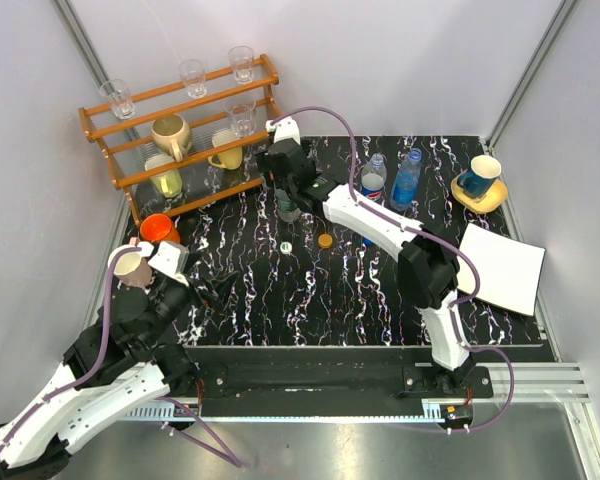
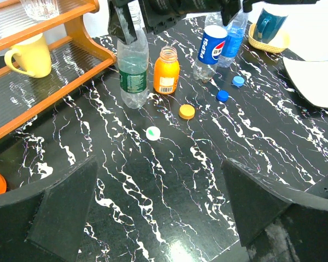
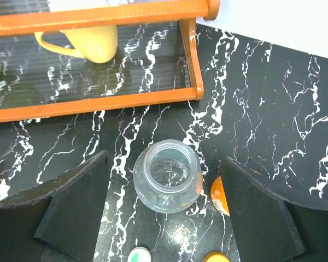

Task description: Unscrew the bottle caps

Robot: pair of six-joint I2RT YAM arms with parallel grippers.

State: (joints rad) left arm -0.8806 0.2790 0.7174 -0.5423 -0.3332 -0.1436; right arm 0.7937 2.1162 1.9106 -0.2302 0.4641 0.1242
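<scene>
**Right gripper** poised directly over the green-label bottle. Its fingers are spread to either side of the bottle's capless mouth, with a gap on each side. The bottle stands upright near the worktop's far edge, in front of the wooden rack at the far-left corner. Toward the right edge follow the orange bottle, just beside it, then the blue-red-label bottle and the blue bottle.

**Left gripper** hangs by the near-left corner, fingers wide apart and empty, well apart from every bottle.

**Loose on the worktop:** a white-green cap, an orange cap and two blue caps.

**Hidden:** from above, the right arm covers the orange bottle. In the left wrist view, the two right-hand bottles' mouths are hidden.
</scene>
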